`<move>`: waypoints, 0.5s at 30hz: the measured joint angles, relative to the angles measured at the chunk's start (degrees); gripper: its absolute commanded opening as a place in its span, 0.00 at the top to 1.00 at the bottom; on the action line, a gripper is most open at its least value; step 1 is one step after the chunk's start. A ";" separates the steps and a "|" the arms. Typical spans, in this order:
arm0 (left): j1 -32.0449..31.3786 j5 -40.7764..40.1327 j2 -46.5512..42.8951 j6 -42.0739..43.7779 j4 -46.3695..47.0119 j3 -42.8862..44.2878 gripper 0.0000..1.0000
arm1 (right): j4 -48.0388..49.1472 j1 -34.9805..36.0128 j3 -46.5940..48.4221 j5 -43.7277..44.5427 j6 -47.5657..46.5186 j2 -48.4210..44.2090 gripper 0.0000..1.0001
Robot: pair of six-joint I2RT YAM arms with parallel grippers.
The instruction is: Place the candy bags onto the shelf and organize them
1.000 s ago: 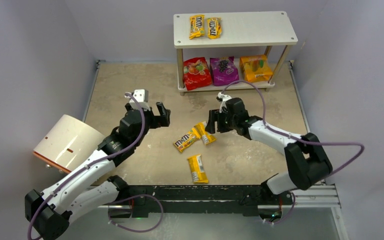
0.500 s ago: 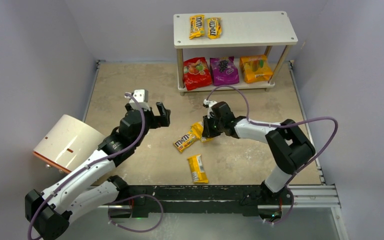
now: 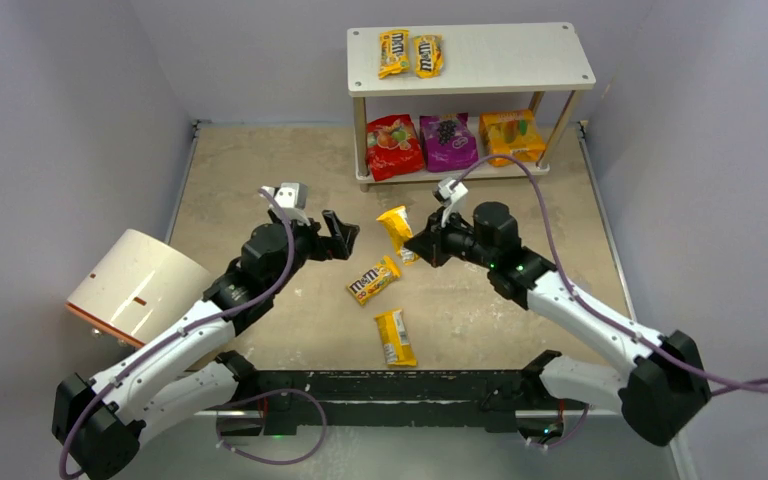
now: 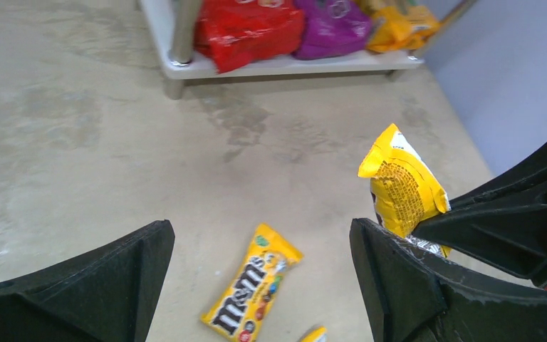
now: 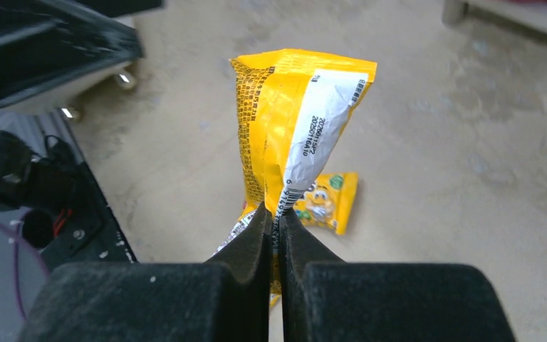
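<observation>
The right gripper (image 5: pixel 276 214) is pinched tight on one end of a yellow packet (image 5: pixel 292 121), held up over the middle of the table (image 3: pixel 260 170). It should go slowly to the far shelf (image 3: pixel 520 62), beside the two packets (image 3: pixel 410 53) on top. The left gripper (image 3: pixel 342 232) is wide apart and holds nothing.

Our left arm (image 3: pixel 175 335) and right arm (image 3: pixel 580 305) wear white shells over black joints, a purple cable (image 3: pixel 290 250) looping along each, ending in black fingers (image 4: pixel 85 292).

One yellow packet (image 3: pixel 396 226) is pinched aloft, two lie flat, shelf (image 3: pixel 520 55) holds five.
</observation>
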 measured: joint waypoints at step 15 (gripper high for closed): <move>0.00 24.20 9.05 -15.56 30.14 -3.93 0.15 | 9.84 0.11 -3.54 -10.01 -1.55 -7.06 0.97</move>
